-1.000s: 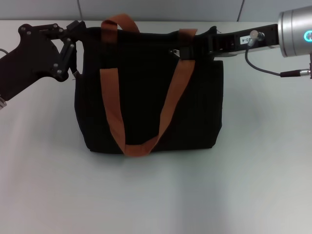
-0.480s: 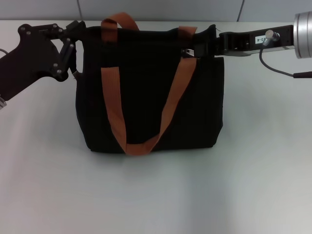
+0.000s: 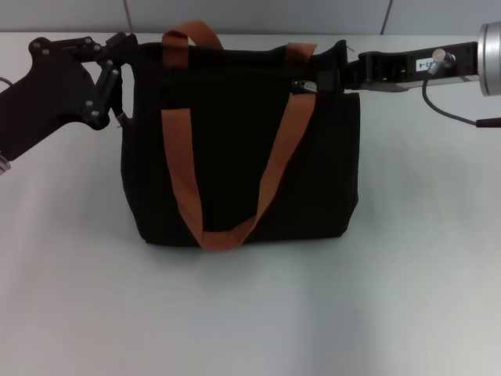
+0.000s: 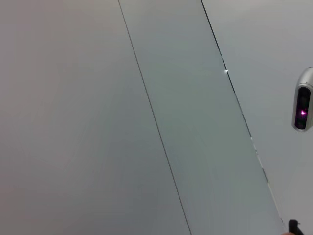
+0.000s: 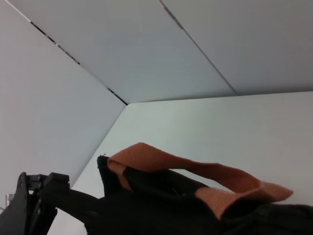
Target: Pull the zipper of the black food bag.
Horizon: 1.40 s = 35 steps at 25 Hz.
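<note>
Head view: my right claw [image 3: 322, 76], seemingly pinching the small silver zipper [image 3: 302, 84], upper right of the boxy black fabric food bag [image 3: 235, 157]; left claw [image 3: 117, 59] grips the bag's upper-left corner. The tab may slip, I judge.

Head camera looks down on the black food bag [image 3: 239, 149]; right wrist skims its top, left faces wall.

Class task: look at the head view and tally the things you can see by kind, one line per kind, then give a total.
Black food bag: 1
Orange-brown strap handles: 2
Zipper: 1
Grippers: 2, the left gripper at the bag's left top corner, the right gripper at its right top corner
Table: 1
Total: 7
</note>
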Motion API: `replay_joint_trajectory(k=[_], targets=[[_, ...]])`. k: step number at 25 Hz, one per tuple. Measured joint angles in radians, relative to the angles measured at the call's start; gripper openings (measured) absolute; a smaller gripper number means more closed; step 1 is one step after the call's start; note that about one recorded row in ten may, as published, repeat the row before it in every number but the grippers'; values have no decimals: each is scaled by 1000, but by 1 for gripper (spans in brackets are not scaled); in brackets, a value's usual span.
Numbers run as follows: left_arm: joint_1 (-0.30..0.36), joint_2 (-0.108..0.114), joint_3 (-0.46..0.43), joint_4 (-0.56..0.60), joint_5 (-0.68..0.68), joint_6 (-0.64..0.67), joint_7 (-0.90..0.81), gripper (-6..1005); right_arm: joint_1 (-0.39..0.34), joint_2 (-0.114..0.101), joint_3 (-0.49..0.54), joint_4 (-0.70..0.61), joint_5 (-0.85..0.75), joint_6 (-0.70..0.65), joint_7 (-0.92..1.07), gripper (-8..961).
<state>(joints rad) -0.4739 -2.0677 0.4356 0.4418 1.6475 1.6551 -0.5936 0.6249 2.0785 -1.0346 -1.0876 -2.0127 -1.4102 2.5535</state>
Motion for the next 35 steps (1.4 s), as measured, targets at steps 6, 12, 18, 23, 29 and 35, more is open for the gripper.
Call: replay_joint_trajectory(k=[6,12,18,23,29,35], targets=[[0,0,0,0,-2,0,-6,23,-4,0,36,13,32,-18,-25,33],[1,0,1,0,-2,-1,-9,27,-4,-2,95,74,111,-52,-94,119],[5,0,2,-2,-2,-2,-9,43,-16,-3,111,105,190,-80,-192,230],[8,0,2,-4,-2,-2,-9,56,-39,-9,112,173,382,-189,-429,414],[11,0,6,-12,0,-7,-12,73,-48,-8,112,262,440,-378,-738,655],[10,0,9,-12,6,-41,-56,89,-96,-5,96,404,423,-458,-1112,695]])
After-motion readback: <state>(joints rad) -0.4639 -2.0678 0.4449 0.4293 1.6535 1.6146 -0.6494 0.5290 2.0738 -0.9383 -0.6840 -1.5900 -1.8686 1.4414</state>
